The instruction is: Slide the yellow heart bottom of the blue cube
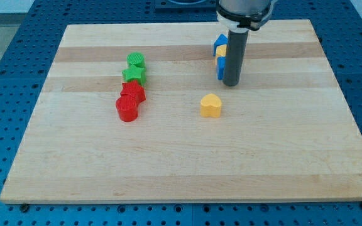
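Observation:
The yellow heart [210,105] lies near the middle of the wooden board [187,157]. My tip [230,83] rests on the board just above and to the right of the heart, a short gap away. Behind the rod, partly hidden, stands a column of three blocks: a blue block [220,42] at the top, a yellow block [220,51] in the middle and a blue block [220,68] at the bottom. Their shapes cannot be made out fully, so I cannot tell which one is the blue cube.
At the view's left a line of blocks runs downward: a green cylinder [136,61], a green star [134,75], a red star [132,92] and a red cylinder [127,108]. Blue perforated table surrounds the board.

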